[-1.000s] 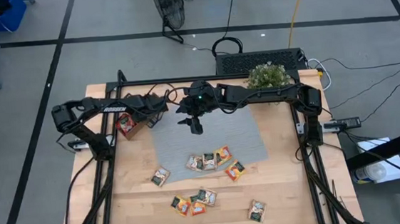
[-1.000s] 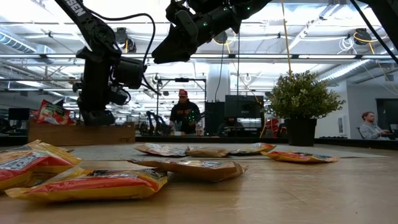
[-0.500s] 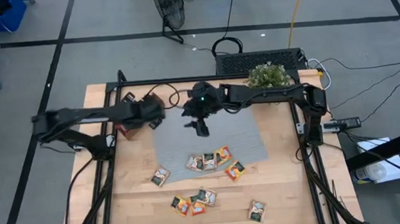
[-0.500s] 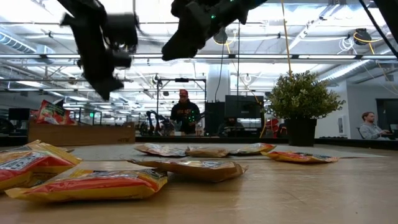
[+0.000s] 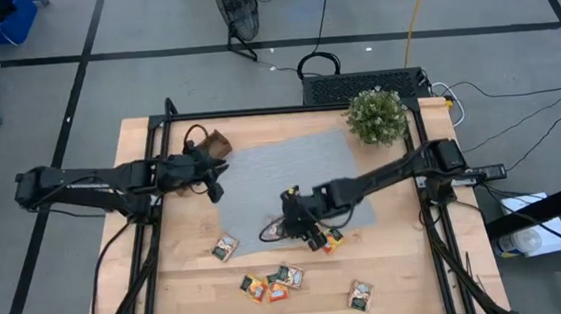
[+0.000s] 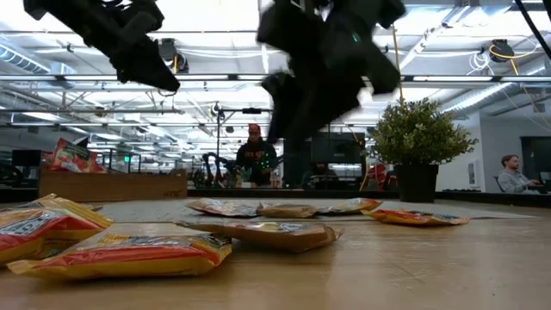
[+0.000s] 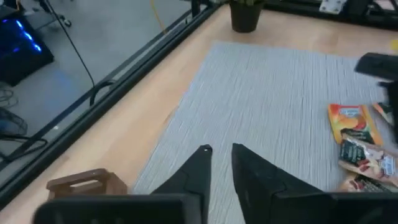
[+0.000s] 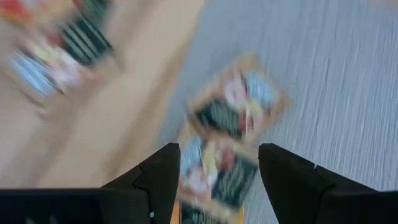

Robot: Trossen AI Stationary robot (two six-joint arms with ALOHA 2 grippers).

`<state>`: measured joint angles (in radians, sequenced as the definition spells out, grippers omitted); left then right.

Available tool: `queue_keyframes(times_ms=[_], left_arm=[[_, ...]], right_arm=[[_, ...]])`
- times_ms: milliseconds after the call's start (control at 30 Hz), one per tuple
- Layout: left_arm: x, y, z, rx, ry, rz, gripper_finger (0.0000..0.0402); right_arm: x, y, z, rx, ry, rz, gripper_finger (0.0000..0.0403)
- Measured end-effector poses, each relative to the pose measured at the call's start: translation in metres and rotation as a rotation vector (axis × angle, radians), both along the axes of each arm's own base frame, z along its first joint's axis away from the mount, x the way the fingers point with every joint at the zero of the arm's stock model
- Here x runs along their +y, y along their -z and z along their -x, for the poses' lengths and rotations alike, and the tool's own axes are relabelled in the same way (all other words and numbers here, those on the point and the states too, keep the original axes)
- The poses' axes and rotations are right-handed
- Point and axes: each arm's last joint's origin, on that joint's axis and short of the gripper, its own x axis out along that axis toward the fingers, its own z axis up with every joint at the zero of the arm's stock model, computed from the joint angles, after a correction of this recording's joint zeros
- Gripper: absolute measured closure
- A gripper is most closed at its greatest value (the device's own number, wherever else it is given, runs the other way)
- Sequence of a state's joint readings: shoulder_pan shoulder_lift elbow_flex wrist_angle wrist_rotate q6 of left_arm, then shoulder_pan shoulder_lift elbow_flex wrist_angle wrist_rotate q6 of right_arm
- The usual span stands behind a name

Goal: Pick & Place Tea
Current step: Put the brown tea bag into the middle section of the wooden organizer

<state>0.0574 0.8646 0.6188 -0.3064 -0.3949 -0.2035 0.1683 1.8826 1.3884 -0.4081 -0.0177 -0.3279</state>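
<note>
Right gripper (image 5: 301, 221) is seen low over the near edge of the grey woven mat (image 5: 291, 166), at about 6 o'clock from the mat's centre. Its fingers (image 8: 155, 177) are spread well apart with nothing between them; tea sachets (image 8: 233, 109) lie directly beneath, blurred in the right wrist view.

Left gripper (image 5: 213, 187) is held above the mat's 9 o'clock edge, just beside the wooden tray (image 5: 214, 142), which sits at the mat's 10 o'clock corner. In the left wrist view its fingers (image 7: 199, 168) are parted by a narrow gap only, and nothing is gripped.

Tea is scattered flat on the table (image 5: 410, 277). A cluster lies on the mat's near edge under the right gripper, one orange sachet (image 5: 332, 239) showing at its 4 o'clock side. One sachet (image 5: 225, 247) rests off the mat at 7 o'clock. A group of three or four (image 5: 270, 282) is found nearer the front edge, and a single sachet (image 5: 360, 294) at 5 o'clock. In the low view a sachet (image 6: 65, 155) is seen standing in the tray.

A potted plant (image 5: 374, 114) stands at the mat's 1 o'clock corner.
</note>
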Motion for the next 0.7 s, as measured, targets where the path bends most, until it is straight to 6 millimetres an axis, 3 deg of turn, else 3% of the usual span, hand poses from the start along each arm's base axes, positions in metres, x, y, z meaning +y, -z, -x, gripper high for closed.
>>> queue_keyframes(times_ms=[200,400,700], left_arm=[[0.001,0.016,0.005,0.029,-0.039,-0.029,0.0293],[0.001,0.02,0.004,0.017,-0.07,0.018,0.0282],[0.002,0.019,0.003,-0.009,-0.078,0.03,0.0282]], right_arm=[[0.022,0.022,0.01,-0.056,0.081,-0.019,0.0201],[0.044,0.03,0.014,-0.168,0.176,0.049,0.0201],[0.04,0.064,0.014,-0.052,0.295,0.071,0.0202]])
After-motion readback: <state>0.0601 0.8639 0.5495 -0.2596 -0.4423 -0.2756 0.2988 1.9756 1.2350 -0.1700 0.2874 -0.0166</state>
